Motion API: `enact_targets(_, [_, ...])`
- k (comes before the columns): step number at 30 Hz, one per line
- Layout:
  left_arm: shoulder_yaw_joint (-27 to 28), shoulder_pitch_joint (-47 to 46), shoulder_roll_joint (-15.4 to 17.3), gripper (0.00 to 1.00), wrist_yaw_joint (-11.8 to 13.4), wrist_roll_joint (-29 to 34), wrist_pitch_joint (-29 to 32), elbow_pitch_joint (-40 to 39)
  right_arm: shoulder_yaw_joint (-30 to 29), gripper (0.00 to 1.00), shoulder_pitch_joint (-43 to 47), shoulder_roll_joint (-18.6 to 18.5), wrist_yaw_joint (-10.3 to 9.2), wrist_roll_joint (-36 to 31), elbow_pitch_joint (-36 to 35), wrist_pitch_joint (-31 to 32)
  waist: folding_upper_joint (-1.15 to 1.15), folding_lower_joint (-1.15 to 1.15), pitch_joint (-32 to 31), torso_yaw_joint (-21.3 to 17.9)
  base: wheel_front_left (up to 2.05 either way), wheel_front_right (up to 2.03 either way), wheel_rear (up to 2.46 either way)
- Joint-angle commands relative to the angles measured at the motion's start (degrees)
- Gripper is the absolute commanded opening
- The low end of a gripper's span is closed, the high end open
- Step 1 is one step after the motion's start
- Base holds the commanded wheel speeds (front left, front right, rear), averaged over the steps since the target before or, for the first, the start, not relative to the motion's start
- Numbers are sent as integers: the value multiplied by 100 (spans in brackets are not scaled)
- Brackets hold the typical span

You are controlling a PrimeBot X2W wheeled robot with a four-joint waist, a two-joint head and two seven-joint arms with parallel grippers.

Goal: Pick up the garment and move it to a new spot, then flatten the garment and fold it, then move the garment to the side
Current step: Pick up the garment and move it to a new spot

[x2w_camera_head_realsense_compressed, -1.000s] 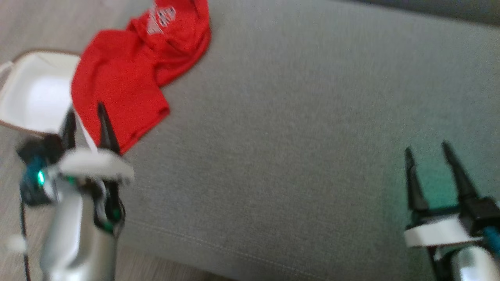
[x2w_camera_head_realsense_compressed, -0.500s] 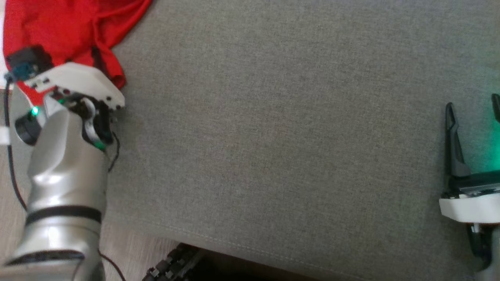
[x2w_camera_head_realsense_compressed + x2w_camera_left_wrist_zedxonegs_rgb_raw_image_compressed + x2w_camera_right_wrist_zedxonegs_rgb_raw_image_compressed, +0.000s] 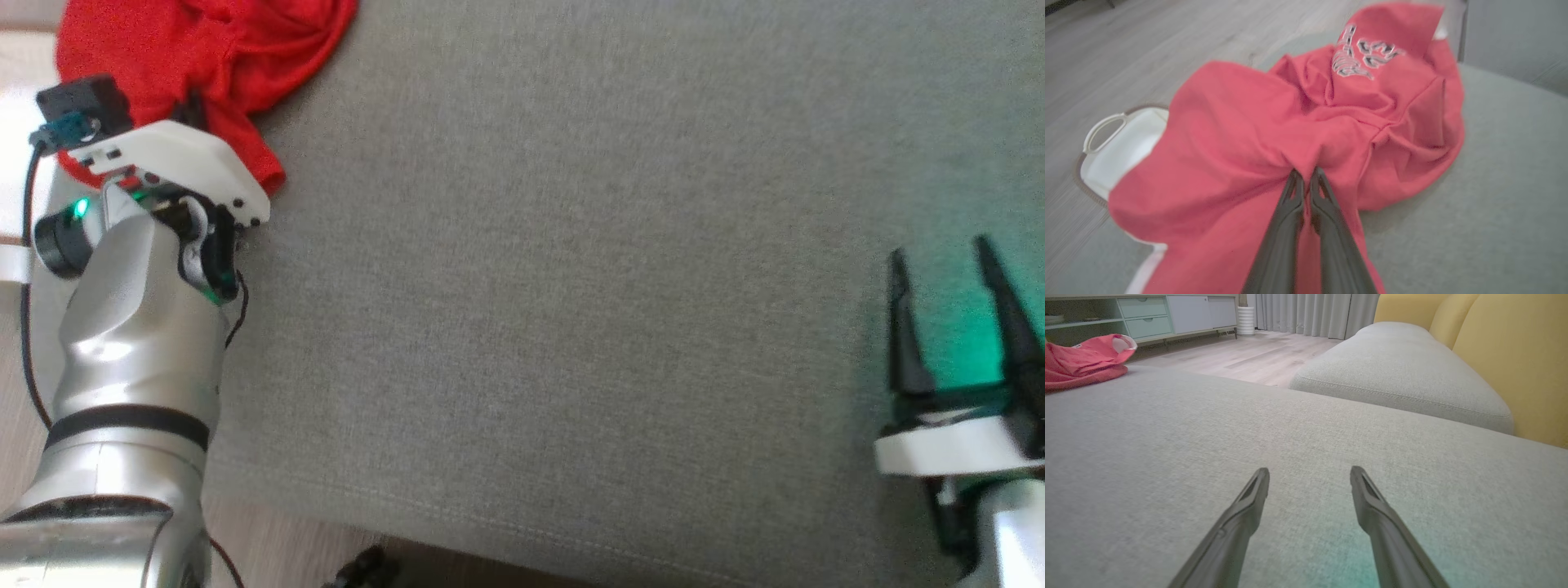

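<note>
Counted, kind by kind.
One red garment (image 3: 1241, 122); two grippers, left gripper (image 3: 1305, 173) and right gripper (image 3: 940, 253); one white tub (image 3: 1126, 147); two grey cushions, near cushion (image 3: 1167, 457) and far cushion (image 3: 1396, 375); perhaps three yellow backrests (image 3: 1515, 367), cropped.

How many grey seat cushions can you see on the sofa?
2. The near cushion spreads under the right gripper, red garment at its edge; the far cushion sits beside the yellow backrest. More may be out of frame.
</note>
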Motion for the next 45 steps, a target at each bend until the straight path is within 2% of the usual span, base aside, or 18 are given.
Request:
enact_targets(1, [61, -33, 292, 0, -154, -6, -172, -337, 229, 100, 182, 129, 43, 54, 34, -148, 0, 0, -583, -127, 0, 0, 0])
enact_targets(6, [-164, 169, 241, 0, -623, -26, -18, -1070, 434, 100, 306, 402, 43, 137, 500, -331, 0, 0, -1308, -377, 0, 0, 0])
enact_targets(8, [-233, 250, 211, 0, -699, -37, 94, -1283, 471, 100, 327, 435, 43, 153, 578, -355, 0, 0, -1434, -441, 0, 0, 0])
enact_targets(9, [-398, 448, 145, 0, -826, -83, 407, -1816, 546, 100, 359, 482, 43, 193, 710, -393, 0, 0, -1625, -580, 0, 0, 0])
enact_targets(13, [-781, 1029, 10, 0, -958, -360, 1279, -3386, 631, 100, 381, 517, 43, 321, 905, -436, 0, 0, -1879, -875, 0, 0, 0])
enact_targets(16, [-1049, 1605, -66, 0, -989, -813, 2097, -4888, 719, 100, 395, 521, 43, 539, 992, -447, 0, 0, -1973, -1108, 0, 0, 0])
enact_targets(21, [-1460, 2602, -182, 0, -992, -2240, 3489, -7174, 804, 100, 384, 522, 43, 730, 969, -450, 0, 0, -1943, -1487, 0, 0, 0])
enact_targets(24, [-1651, 3007, -226, 0, -801, -2894, 4027, -8009, 870, 100, 369, 522, 43, 805, 980, -451, 0, 0, -1900, -1678, 0, 0, 0])
enact_targets(26, [-1695, 3141, -232, 0, -636, -3110, 4248, -8251, 916, 100, 336, 523, 43, 858, 976, -451, 0, 0, -1854, -1802, 0, 0, 0])
enact_targets(30, [-1714, 3177, -113, 0, -466, -3098, 4509, -7946, 990, 100, 223, 523, 43, 931, 1001, -451, 0, 0, -1772, -2045, 0, 0, 0])
enact_targets(35, [-1677, 2769, 63, 0, -410, -2638, 4393, -6544, 1054, 100, 120, 523, 43, 976, 1059, -452, 0, 0, -1749, -2295, 0, 0, 0])
enact_targets(38, [-1602, 2365, 169, 0, -412, -2169, 3887, -5588, 1105, 100, 48, 523, 43, 999, 1078, -452, 0, 0, -1706, -2463, 0, 0, 0])
enact_targets(41, [-1505, 1973, 226, 0, -373, -1702, 3086, -4694, 1114, 100, -11, 523, 43, 1035, 1076, -452, 0, 0, -1664, -2596, 0, 0, 0])
enact_targets(44, [-1400, 1654, 254, 0, -231, -1330, 2244, -3886, 1125, 100, -30, 523, 43, 1057, 1084, -452, 0, 0, -1643, -2695, 0, 0, 0])
enact_targets(45, [-1387, 1575, 252, 29, -192, -1234, 1994, -3652, 1131, 100, -28, 523, 43, 1063, 1088, -452, 0, 0, -1634, -2720, 0, 0, 0])
